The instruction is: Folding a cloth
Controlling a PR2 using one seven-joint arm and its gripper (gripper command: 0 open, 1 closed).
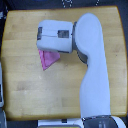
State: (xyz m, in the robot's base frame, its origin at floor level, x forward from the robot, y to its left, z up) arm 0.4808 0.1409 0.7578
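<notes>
The pink-magenta cloth (48,59) lies on the wooden tabletop (30,85), left of centre in the exterior view. Only a small triangular part shows, pointing down; the rest is hidden under my arm. My white arm (92,75) reaches in from the bottom right and bends left over the cloth. Its boxy wrist (56,36) covers the cloth's upper part. The gripper's fingers are hidden beneath the wrist, so I cannot tell whether they are open or shut on the cloth.
The wooden table fills most of the view, with its edges near the frame borders. A white object (2,87) sits at the exterior view's left edge. Dark floor shows beyond the table's top edge.
</notes>
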